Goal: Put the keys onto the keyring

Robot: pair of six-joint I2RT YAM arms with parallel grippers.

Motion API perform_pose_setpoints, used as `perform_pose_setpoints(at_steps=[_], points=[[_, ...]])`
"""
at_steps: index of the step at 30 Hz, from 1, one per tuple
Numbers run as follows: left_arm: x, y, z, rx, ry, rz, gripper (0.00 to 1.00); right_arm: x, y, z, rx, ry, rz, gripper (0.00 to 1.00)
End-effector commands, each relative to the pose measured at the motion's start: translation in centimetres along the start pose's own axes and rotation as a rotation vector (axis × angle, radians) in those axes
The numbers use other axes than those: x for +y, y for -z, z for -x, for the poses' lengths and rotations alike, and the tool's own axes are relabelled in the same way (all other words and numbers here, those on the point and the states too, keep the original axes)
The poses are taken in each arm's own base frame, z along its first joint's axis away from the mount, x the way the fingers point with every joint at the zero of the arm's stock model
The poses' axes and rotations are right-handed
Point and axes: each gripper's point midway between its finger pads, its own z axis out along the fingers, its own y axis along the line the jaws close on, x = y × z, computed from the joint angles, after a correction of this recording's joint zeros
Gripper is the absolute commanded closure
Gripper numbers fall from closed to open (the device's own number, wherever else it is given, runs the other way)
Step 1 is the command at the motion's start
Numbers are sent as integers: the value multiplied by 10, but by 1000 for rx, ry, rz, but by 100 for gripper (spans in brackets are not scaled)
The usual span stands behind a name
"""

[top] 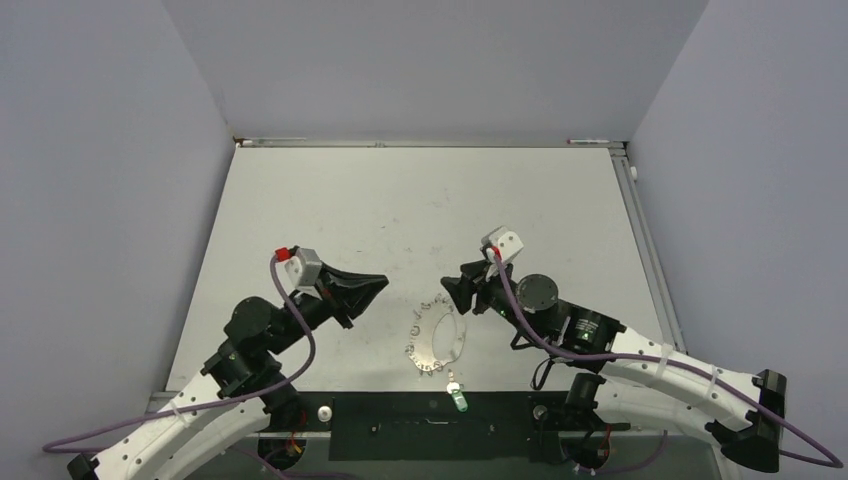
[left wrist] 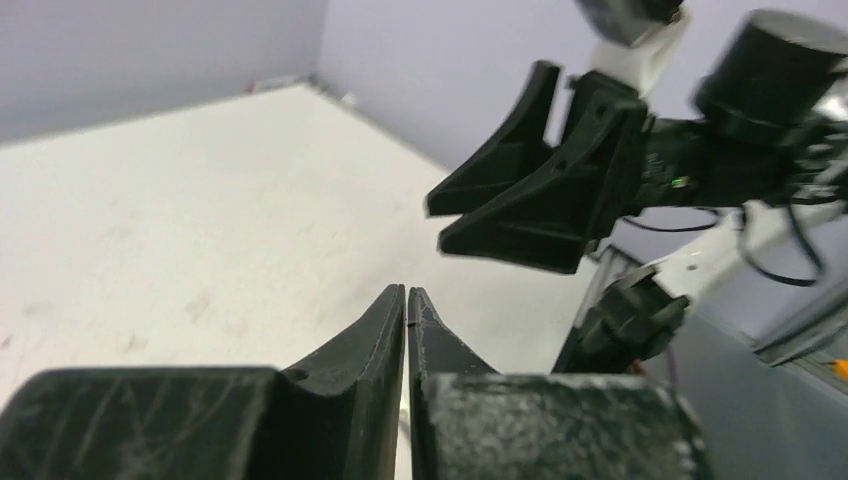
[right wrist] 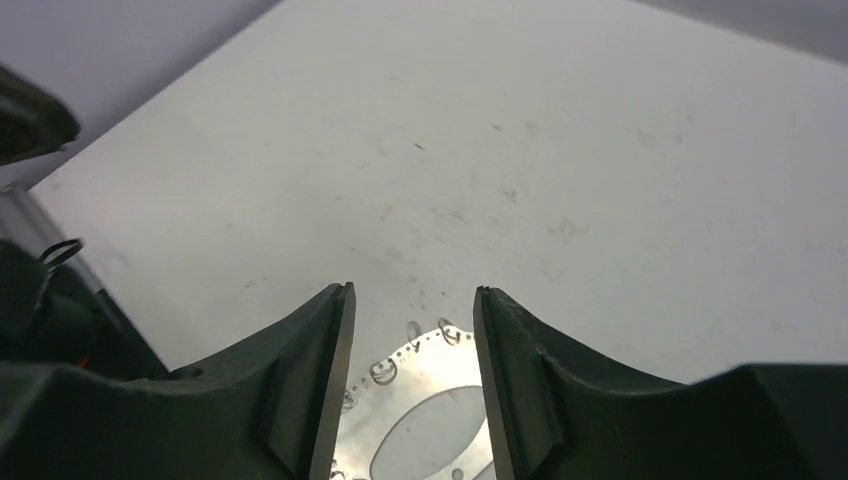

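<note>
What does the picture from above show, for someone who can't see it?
A flat grey keyring lies on a white table, between the robot's shut left fingers and its open right fingers. A tiny green key lies apart from it at the table's near edge.

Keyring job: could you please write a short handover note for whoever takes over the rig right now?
Left gripper: shut, empty, to the left of the keyring, clear of it.
Right gripper: open, empty, by the keyring's far edge.
Keyring lies flat on the table; the green key lies just beyond its near side, at the table's near edge.
Done: key not visibly hooked on.
Left: pick up key, thread it on.
</note>
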Motion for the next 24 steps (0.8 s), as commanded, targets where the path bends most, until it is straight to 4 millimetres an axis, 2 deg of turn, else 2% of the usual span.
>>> perform_pose_setpoints(at_steps=[1, 5, 10, 12, 15, 19, 21, 24], points=[[58, 12, -59, 236, 35, 324, 94, -80, 25, -43, 25, -335, -555, 52], [79, 19, -101, 332, 34, 461, 83, -101, 54, -83, 94, -492, -777, 47], [82, 17, -130, 417, 68, 528, 58, -100, 57, -132, 224, -518, -839, 39], [84, 16, -139, 463, 86, 559, 47, -99, 54, -140, 258, -493, -839, 39], [87, 10, -149, 501, 87, 569, 39, -94, 44, -145, 293, -453, -801, 39], [90, -3, -158, 494, 149, 557, 16, -83, 33, -149, 343, -412, -717, 41], [95, -8, -156, 457, 174, 546, 16, -76, 30, -154, 379, -401, -675, 41], [104, -18, -152, 451, 188, 549, 24, -76, 34, -162, 417, -390, -683, 41]])
